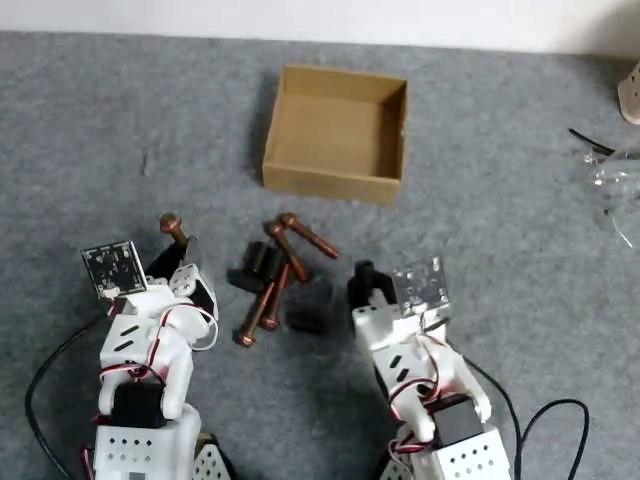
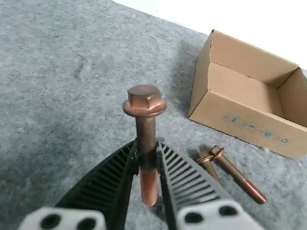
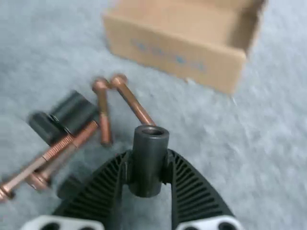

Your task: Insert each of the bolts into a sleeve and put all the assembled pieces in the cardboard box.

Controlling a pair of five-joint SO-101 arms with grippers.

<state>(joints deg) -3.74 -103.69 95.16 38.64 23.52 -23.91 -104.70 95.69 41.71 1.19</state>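
Observation:
My left gripper is shut on a copper bolt, held upright with its hex head up; in the high view this bolt sticks out beyond the left arm. My right gripper is shut on a black sleeve, its bore facing up, seen as a dark sleeve ahead of the right arm. Between the arms lie several loose bolts and black sleeves on the grey carpet. The cardboard box stands open farther back, with nothing in it.
Another black sleeve lies near the right arm. Clear plastic pieces and wires sit at the far right edge. Black cables trail behind both arm bases. Open carpet lies to the left of the box.

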